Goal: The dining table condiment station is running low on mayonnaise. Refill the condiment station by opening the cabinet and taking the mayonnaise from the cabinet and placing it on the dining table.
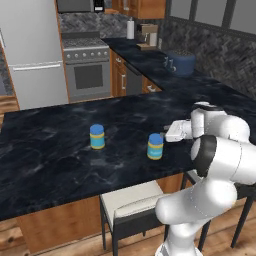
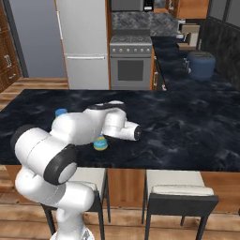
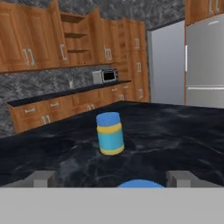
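Location: black marble dining worktop, simulated kitchen.
Mayonnaise jar: upright on the worktop, just ahead of the gripper; blue lid low between the fingertips in the hand view.
Second jar: same blue lid, standing apart to the side.
Fingers: spread wide, grasping nothing.
Handling: likely light, rigid, smooth-sided; best taken across the body below the lid.
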Motion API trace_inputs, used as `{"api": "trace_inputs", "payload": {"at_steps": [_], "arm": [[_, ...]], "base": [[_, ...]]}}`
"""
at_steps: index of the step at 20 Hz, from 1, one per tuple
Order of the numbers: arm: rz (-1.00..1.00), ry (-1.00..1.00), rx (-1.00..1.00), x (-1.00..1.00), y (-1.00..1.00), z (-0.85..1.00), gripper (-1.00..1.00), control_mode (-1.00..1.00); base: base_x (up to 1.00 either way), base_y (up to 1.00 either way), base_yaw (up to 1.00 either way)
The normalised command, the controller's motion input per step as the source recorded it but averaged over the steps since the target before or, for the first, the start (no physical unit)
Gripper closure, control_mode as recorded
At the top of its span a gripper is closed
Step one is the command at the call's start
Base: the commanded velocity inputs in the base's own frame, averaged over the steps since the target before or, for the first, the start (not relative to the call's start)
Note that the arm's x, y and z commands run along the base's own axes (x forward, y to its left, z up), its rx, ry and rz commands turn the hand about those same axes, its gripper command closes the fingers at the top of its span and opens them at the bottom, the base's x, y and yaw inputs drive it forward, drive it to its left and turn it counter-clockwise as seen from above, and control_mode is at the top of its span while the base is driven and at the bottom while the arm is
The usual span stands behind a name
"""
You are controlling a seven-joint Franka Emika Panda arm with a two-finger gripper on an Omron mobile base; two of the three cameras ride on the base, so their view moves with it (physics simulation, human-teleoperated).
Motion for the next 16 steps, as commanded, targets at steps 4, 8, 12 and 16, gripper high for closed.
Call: {"api": "trace_inputs", "payload": {"at_steps": [4,8,12,16], "arm": [[-0.03,0.02,0.0,-0.38,0.01,0.42,-1.0,-1.0],[-0.07,0.0,-0.01,-0.62,0.11,0.41,-1.0,-1.0],[-0.13,0.0,-0.06,-0.75,0.15,0.45,-1.0,-1.0],[-0.16,0.0,-0.11,-0.78,0.22,0.51,-1.0,-1.0]], "base": [[0.0,0.0,0.0],[0.0,0.0,0.0],[0.0,0.0,0.0],[0.0,0.0,0.0]]}}
